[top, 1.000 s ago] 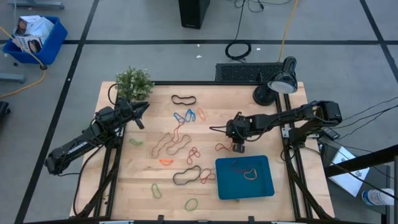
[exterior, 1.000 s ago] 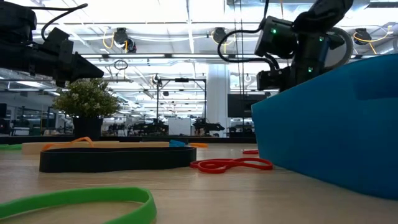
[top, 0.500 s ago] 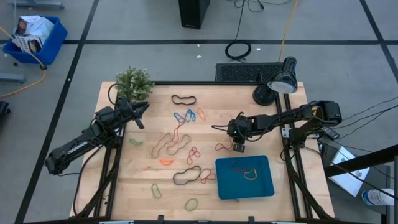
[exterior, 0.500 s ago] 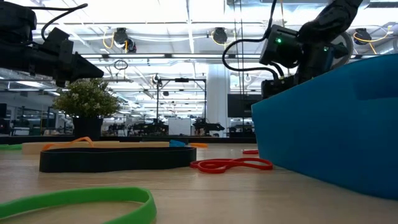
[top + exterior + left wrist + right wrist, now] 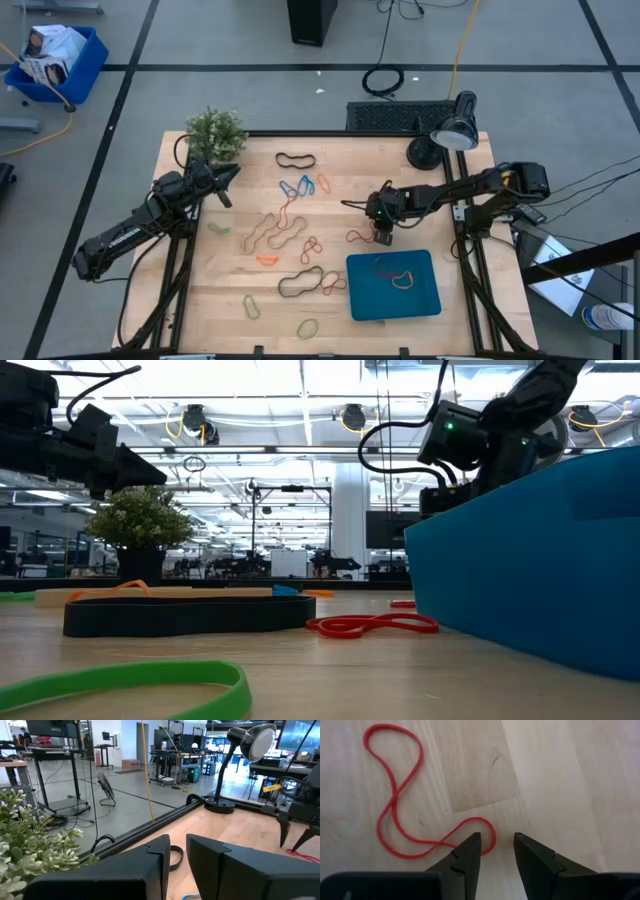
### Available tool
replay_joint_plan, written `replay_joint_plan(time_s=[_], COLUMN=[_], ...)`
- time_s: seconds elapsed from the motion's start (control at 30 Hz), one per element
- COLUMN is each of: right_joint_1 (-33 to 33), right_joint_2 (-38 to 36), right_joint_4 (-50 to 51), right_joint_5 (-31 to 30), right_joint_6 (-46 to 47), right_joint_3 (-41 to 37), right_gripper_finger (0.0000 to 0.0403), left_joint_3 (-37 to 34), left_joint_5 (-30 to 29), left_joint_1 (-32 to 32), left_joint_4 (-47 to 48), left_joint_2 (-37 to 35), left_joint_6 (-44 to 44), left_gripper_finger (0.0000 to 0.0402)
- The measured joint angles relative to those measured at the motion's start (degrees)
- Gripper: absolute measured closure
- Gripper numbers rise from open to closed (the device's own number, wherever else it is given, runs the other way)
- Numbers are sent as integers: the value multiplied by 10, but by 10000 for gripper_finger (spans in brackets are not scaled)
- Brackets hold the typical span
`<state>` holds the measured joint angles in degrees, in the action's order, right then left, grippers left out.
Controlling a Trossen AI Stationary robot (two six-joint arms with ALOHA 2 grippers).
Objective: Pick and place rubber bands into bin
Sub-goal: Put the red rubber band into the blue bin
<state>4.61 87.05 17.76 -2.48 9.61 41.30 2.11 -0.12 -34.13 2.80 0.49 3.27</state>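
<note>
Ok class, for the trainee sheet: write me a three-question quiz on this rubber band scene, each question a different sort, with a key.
1. True or false: the teal bin already holds at least one band.
2. Multiple choice: the right hand is poised over which thing? A) the red rubber band B) the potted plant C) the desk lamp
3. Fill in: the right hand's fingers are ____, with nothing between them.

Key: 1 true, an orange band lies inside. 2 A, one end loop sits just by a fingertip. 3 open. The left hand waits beside the plant.
</note>
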Motion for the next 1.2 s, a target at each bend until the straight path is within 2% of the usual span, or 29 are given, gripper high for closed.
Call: replay_joint_plan(time_s=[0.17, 0.73, 1.2], right_joint_1=[11, 10, 9], right_joint_2=[0, 42, -58], right_joint_4=[1, 2, 24], right_joint_5=[26, 26, -3], right_joint_6=[2, 17, 36], right_joint_3=[0, 2, -1], right_gripper_finger=[315, 394, 402], left_joint_3=[0, 0, 0], left_joint_5=[0, 0, 0], left_joint_1=[0, 0, 0], left_joint_4=[0, 0, 0], left_joint_2=[0, 0, 0], left_joint_6=[0, 0, 0], left_gripper_finger=[330, 330, 330])
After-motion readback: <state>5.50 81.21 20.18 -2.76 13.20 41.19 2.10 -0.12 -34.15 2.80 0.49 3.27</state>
